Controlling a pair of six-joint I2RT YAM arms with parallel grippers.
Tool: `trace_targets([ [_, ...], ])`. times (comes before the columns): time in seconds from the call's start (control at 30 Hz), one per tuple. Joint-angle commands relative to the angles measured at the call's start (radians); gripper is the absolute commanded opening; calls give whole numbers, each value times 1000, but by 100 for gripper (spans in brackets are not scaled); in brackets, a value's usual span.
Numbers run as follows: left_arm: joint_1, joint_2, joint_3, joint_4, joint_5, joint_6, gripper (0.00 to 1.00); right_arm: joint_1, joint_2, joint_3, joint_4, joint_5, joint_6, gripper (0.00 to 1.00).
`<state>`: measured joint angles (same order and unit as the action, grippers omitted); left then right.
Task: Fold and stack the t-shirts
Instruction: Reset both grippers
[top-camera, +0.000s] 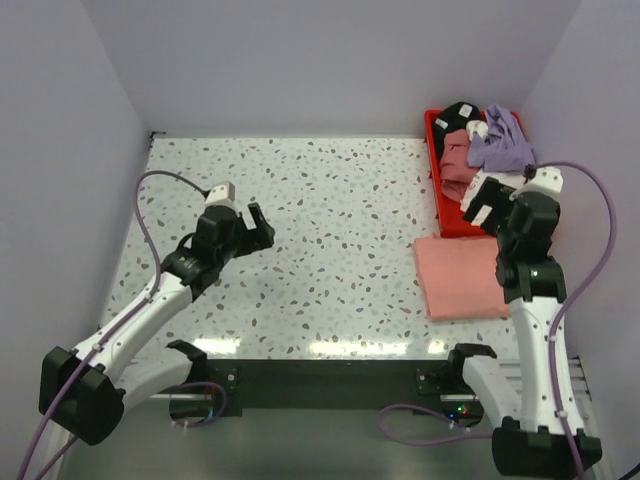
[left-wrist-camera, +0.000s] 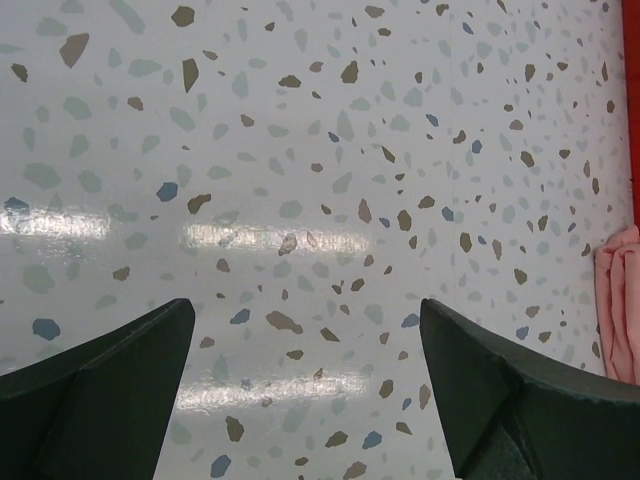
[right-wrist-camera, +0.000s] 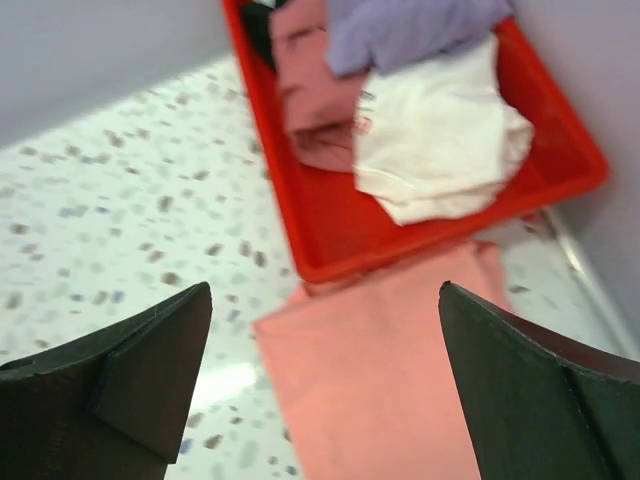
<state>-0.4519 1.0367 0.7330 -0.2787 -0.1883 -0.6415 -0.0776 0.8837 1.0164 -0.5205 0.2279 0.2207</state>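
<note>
A folded salmon t-shirt (top-camera: 460, 275) (right-wrist-camera: 380, 380) lies flat on the table at the right, its far edge against the red bin (top-camera: 441, 205) (right-wrist-camera: 330, 230). In the bin lie a white t-shirt (right-wrist-camera: 440, 140), a lavender one (top-camera: 500, 140) (right-wrist-camera: 400, 30), a dusty rose one (top-camera: 455, 160) (right-wrist-camera: 305, 80) and a black one (top-camera: 460, 112). My right gripper (top-camera: 480, 200) (right-wrist-camera: 325, 370) hangs open above the salmon shirt's far edge and the bin's near end, holding nothing. My left gripper (top-camera: 262, 227) (left-wrist-camera: 305, 380) is open over bare table at the left. The salmon shirt's edge (left-wrist-camera: 620, 310) shows at the right of the left wrist view.
The speckled table (top-camera: 320, 220) is walled in on three sides by pale panels. The red bin stands in the back right corner against the right wall. A black strip with the arm bases runs along the near edge.
</note>
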Motion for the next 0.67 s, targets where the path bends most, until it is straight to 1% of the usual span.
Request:
trace_targets([
  [0.0, 7, -75, 57, -36, -121, -30, 100, -1, -60, -120, 281, -248, 192, 99],
  [0.03, 7, -101, 59, -62, -143, -37, 100, -1, -66, -121, 277, -328, 187, 99],
  [0.1, 7, -124, 80, -117, -210, -56, 100, -1, -55, -107, 228, -380, 187, 99],
  [0.17, 7, -162, 91, -190, -252, -89, 100, -1, -37, -111, 220, -404, 209, 99],
  [0.23, 7, -199, 101, -258, -304, -128, 100, -1, -29, -142, 243, -429, 235, 99],
  [0.3, 7, -224, 108, -286, -339, -152, 100, -1, -23, -174, 287, -493, 259, 99],
  [0.43, 7, -268, 135, -411, -411, -224, 100, -1, -32, -223, 315, -535, 250, 99],
  [0.5, 7, -279, 144, -442, -445, -250, 100, -1, -40, -234, 313, -530, 235, 99],
  [0.63, 7, -311, 147, -464, -445, -264, 100, -1, -40, -231, 290, -516, 223, 99],
])
